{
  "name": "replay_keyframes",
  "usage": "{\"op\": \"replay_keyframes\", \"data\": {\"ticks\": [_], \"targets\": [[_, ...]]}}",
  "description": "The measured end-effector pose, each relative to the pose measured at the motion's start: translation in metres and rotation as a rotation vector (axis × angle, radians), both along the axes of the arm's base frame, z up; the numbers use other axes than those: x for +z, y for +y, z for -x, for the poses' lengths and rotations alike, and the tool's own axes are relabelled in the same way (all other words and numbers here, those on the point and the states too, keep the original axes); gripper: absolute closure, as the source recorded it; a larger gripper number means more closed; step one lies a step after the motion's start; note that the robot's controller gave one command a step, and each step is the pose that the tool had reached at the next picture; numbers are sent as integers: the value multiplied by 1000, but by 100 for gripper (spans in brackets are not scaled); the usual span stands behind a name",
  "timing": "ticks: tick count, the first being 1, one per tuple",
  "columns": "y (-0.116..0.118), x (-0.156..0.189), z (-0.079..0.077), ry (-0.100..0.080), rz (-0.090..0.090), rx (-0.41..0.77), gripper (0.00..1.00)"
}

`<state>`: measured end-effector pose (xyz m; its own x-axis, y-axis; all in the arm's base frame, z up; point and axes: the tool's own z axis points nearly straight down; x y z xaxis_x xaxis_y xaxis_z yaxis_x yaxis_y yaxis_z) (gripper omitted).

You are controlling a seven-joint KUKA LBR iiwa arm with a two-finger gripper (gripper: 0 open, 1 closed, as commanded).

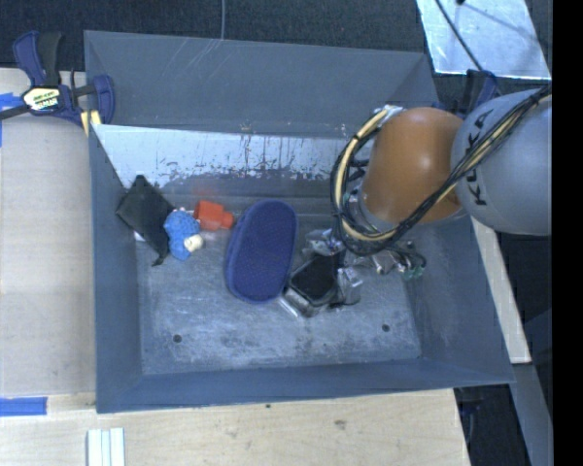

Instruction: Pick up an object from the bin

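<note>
Grey metal bin [272, 343] floor, gripper [328, 278] low just right of the blue oval pouch [261, 249]
From the camera view you have a small black flat thing [311, 282] under the gripper, just beside the pouch's right edge; whether the gripper is spread or closed on it you cannot tell. Left of the pouch lie an orange block [214, 216], a blue-and-white toy [182, 233] and a black piece [144, 212]. Centre on the black thing, keep clear of the pouch, and lift straight up only once the hold looks firm
</note>
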<state>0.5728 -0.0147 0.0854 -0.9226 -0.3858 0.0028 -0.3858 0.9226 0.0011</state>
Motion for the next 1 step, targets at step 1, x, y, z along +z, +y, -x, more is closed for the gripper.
{"op": "replay_keyframes", "data": {"ticks": [1], "targets": [[-32, 125, -37, -10, 2, -3, 100]]}}
